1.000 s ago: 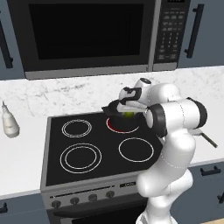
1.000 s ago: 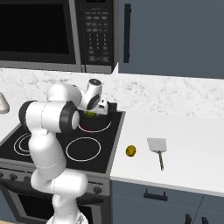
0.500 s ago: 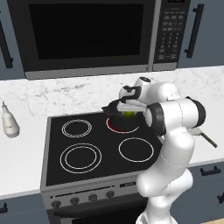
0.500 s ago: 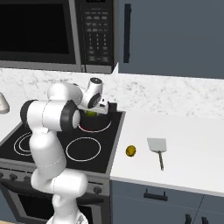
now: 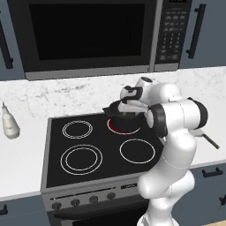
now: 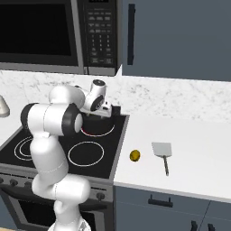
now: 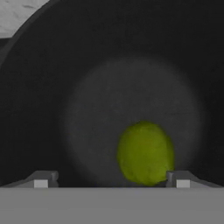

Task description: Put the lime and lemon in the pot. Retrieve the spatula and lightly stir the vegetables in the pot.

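- The gripper is seen in the hand view with its two light grey fingertips set wide apart; nothing is clamped between them.
- A green-yellow lime is found just beyond the gripper, lying on the floor of the pot. It is nearer one fingertip than the other, and whether it touches that tip cannot be told.
- The pot's dark interior is seen directly under the gripper, spreading around it on all sides in the hand view.
- In the left base view the gripper is held low over the pot, which is placed on the red-ringed rear burner of the stove.
- In the right base view the pot is largely hidden behind the hand.
- The lemon is seen well away from the gripper, off the stove, on the white counter to the robot's right.
- The spatula is laid just beyond the lemon, further from the gripper, blade flat on the counter.
- A pale bottle is noted furthest off, on the counter at the opposite side of the stove.
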### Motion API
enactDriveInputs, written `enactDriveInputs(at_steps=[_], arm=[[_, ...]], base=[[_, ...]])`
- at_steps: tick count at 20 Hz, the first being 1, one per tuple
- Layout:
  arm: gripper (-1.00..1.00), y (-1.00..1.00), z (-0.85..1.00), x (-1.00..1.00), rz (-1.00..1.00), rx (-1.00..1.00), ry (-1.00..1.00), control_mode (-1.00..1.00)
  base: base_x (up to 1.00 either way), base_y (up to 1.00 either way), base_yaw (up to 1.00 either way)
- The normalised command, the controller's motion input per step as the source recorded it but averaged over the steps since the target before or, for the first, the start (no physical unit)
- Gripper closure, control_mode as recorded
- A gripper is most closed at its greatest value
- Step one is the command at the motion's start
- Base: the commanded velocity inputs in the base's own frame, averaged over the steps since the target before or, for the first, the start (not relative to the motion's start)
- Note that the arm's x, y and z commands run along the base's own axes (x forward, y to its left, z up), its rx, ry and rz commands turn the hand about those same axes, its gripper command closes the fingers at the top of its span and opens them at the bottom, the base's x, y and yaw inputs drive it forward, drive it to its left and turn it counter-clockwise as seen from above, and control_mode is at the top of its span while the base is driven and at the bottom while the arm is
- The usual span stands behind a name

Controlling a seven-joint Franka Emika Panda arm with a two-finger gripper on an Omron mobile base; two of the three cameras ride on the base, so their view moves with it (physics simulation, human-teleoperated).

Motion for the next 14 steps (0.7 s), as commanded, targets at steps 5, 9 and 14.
enactDriveInputs(at_steps=[5, 9, 14], arm=[[-1.00, 0.00, 0.22, -0.15, 0.00, 0.01, -0.15, -1.00], [-1.00, 0.00, 0.36, -0.28, 0.00, 0.03, -0.33, -1.00], [-1.00, 0.00, 0.35, -0.35, 0.00, 0.06, -0.40, -1.00]], base=[[0.00, 0.00, 0.00], [0.00, 0.00, 0.00], [0.00, 0.00, 0.00]])
